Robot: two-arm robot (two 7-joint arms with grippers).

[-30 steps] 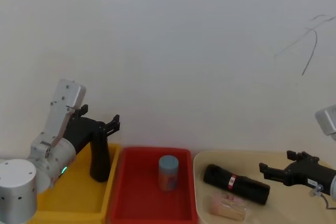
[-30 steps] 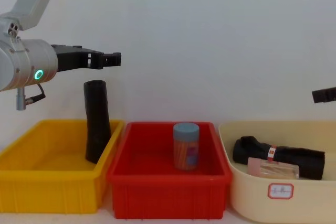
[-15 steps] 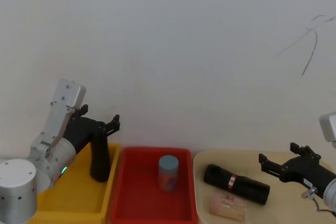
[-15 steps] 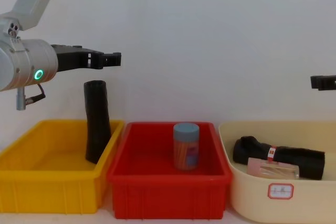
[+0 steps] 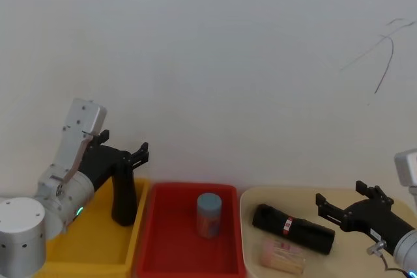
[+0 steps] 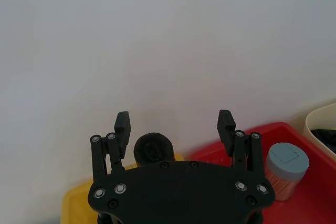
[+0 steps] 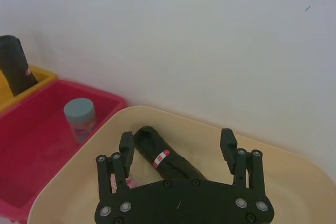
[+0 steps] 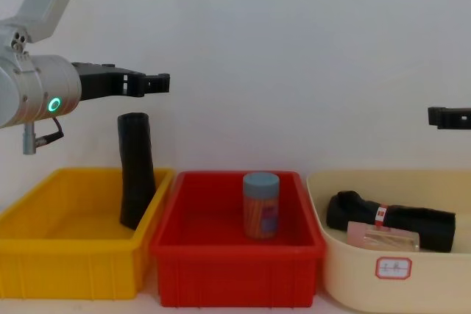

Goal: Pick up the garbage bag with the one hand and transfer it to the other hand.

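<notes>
- The garbage bag is lying on its side in the cream tub, red-and-white band facing up, with a pinkish packet tucked just beside it on the near side.
- The right gripper is hanging above the tub's right half, jaws spread wide and holding nothing; from its wrist camera the bag is sitting between the two fingertips but well below them.
- The left gripper is waiting high over the yellow bin, jaws spread and empty, near the slim smooth roll leaning upright in that bin's corner.
- Risk one, I'd say: the roll is lying slantwise, so jaws not turned square across it could pinch loose wrinkled plastic and let it sag or slide out.
- Risk two: that packet is so close a finger could land on it or drag it along.
- Risk three: the tub wall is rising on the far side, and a low, flat approach could clip the rim.
- Room for moving: open air above all three bins, a bare wall behind, and the blue-lidded jar in the red bin standing well below a likely handover path.
</notes>
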